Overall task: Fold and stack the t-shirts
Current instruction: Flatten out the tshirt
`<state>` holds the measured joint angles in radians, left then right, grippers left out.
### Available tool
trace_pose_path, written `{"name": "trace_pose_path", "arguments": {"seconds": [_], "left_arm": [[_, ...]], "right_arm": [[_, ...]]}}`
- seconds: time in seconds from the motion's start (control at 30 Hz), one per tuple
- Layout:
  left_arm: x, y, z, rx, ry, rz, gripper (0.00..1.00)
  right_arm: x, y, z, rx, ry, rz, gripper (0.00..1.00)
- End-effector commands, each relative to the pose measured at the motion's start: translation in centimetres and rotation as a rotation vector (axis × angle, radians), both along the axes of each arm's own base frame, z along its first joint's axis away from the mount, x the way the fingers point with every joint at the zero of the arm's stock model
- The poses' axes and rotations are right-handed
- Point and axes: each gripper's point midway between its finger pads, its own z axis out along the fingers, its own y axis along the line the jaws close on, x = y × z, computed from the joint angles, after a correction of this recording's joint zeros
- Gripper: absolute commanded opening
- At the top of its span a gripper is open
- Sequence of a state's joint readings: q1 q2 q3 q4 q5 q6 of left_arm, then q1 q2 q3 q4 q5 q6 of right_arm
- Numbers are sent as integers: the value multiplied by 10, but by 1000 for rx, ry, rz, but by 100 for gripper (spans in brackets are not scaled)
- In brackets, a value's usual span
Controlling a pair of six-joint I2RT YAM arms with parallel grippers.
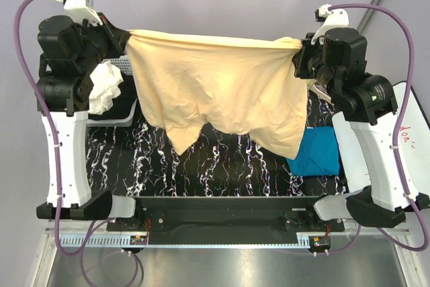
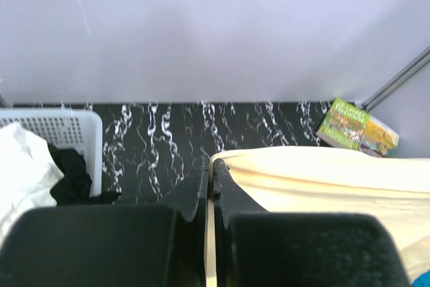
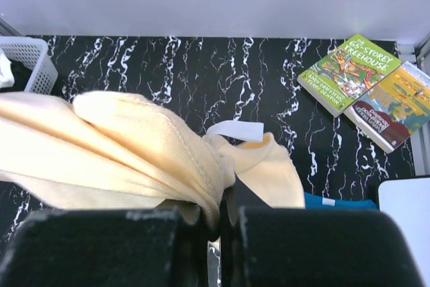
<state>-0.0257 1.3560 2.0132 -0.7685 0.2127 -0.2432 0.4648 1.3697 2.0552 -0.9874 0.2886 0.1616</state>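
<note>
Peach t-shirt (image 1: 222,92) hangs over black white-veined tabletop (image 1: 222,166) before pale wall (image 2: 215,31).

Bright, even, diffuse light is given from above, and no hard shadows are cast. Little shadow can be made out on the dark table (image 1: 222,166) beneath the peach shirt (image 1: 222,85). A pale glare is seen on the metal strip (image 1: 222,267) at the near edge of the top view. In the wrist views the left gripper (image 2: 209,179) and right gripper (image 3: 218,213) are blurred, being too close, while the books (image 3: 356,78) are rendered sharp.
</note>
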Motion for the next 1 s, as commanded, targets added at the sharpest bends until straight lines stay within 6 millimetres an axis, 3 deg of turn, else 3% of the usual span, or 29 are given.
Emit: {"name": "trace_pose_path", "arguments": {"seconds": [0.0, 0.07, 0.1, 0.13, 0.2, 0.27, 0.3, 0.33, 0.37, 0.47, 0.5, 0.53, 0.67, 0.77, 0.9, 0.93, 0.97], "left_arm": [[19, 18, 25, 36, -83, 70, 0], [33, 13, 20, 39, -55, 42, 0], [58, 12, 0, 35, 0, 32, 0], [65, 9, 4, 29, -3, 19, 0], [98, 3, -32, 7, 96, -7, 0], [114, 3, -43, -14, 125, 3, 0], [128, 4, -58, -20, 156, 12, 0], [133, 6, -52, -23, 139, 25, 0], [143, 7, -56, -31, 141, 36, 0], [148, 12, -38, -44, 78, 64, 0], [147, 13, -30, -46, 55, 67, 0], [145, 12, -24, -47, 40, 62, 0], [124, 12, 2, -26, -28, 54, 0], [106, 12, 24, -18, -85, 51, 0], [87, 8, 31, -14, -102, 23, 0], [88, 6, 17, -13, -67, 11, 0], [80, 2, 16, -18, -63, -10, 0]], "right_arm": [[10, -15, -1, 12, -60, -94, 0], [20, -13, -14, 5, -48, -109, 0], [26, -13, -31, -16, -17, -126, 0], [32, -12, -40, -24, -7, -136, 0], [55, -13, -69, -62, 30, -181, 0], [81, -11, -97, -65, 81, -224, 0], [93, -16, -102, -52, 95, -243, 0], [102, -14, -107, -47, 110, -244, 0], [120, -8, -111, -30, 125, -243, 0], [145, 7, -108, -2, 130, -207, 0], [149, 10, -81, 31, 73, -198, 0], [152, 13, -73, 44, 56, -188, 0], [144, 18, -16, 86, -61, -127, 0], [124, 18, 10, 105, -112, -87, 0], [93, 13, 11, 119, -112, -71, 0], [86, 10, 4, 118, -99, -73, 0], [74, 5, -17, 111, -58, -84, 0]]}}
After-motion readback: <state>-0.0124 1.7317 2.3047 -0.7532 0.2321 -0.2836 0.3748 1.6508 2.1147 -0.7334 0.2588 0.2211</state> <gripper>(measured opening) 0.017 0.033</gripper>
